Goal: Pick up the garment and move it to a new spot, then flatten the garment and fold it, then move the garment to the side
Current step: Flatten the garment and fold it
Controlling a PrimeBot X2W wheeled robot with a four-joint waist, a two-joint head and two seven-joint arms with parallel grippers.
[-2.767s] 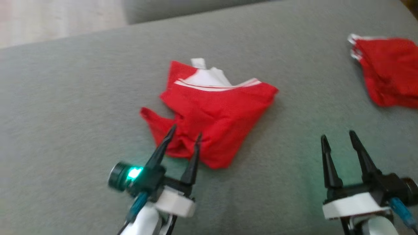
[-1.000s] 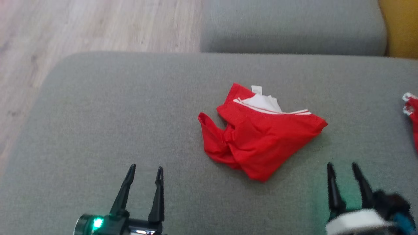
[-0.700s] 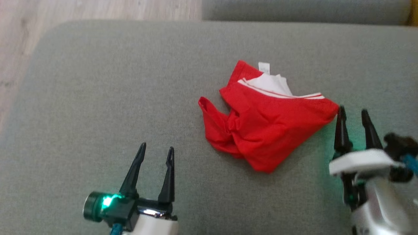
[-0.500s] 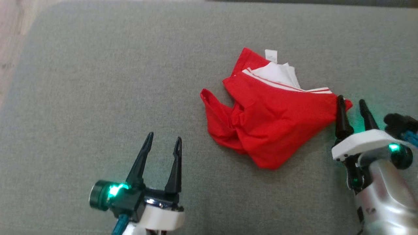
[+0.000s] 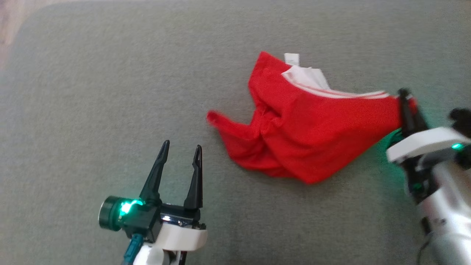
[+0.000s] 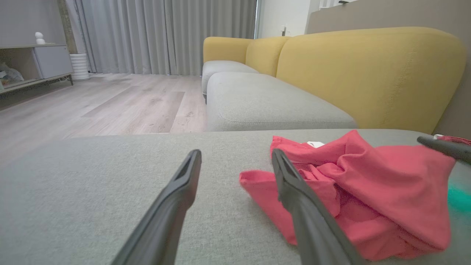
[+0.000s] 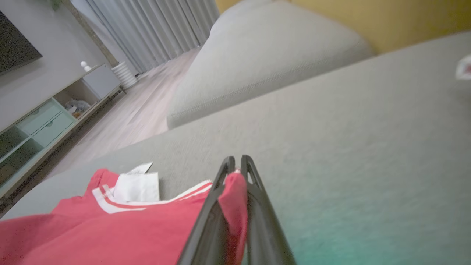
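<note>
The red garment (image 5: 312, 129) with white trim lies crumpled on the grey cushion (image 5: 92, 92). My right gripper (image 5: 404, 98) is shut on the garment's right corner, which is pulled taut and slightly raised. In the right wrist view the red cloth (image 7: 110, 228) is pinched between the right gripper's (image 7: 236, 161) closed fingers. My left gripper (image 5: 181, 148) stands open over bare cushion, left of the garment's trailing tip. Seen from the left wrist, the garment (image 6: 368, 191) lies just right of the open left gripper (image 6: 235, 156), apart from it.
A second grey seat cushion (image 6: 257, 99) and yellow sofa backs (image 6: 368, 73) lie beyond. Wooden floor (image 6: 110, 106) runs left of the cushion's edge, with a low cabinet (image 7: 48, 121) farther off. A small red and white scrap (image 7: 464, 68) shows at the far right.
My right gripper reached the garment's right corner and shut on it, then pulled it right, stretching the cloth. The left gripper stayed open. The head camera tilted down and closer.
</note>
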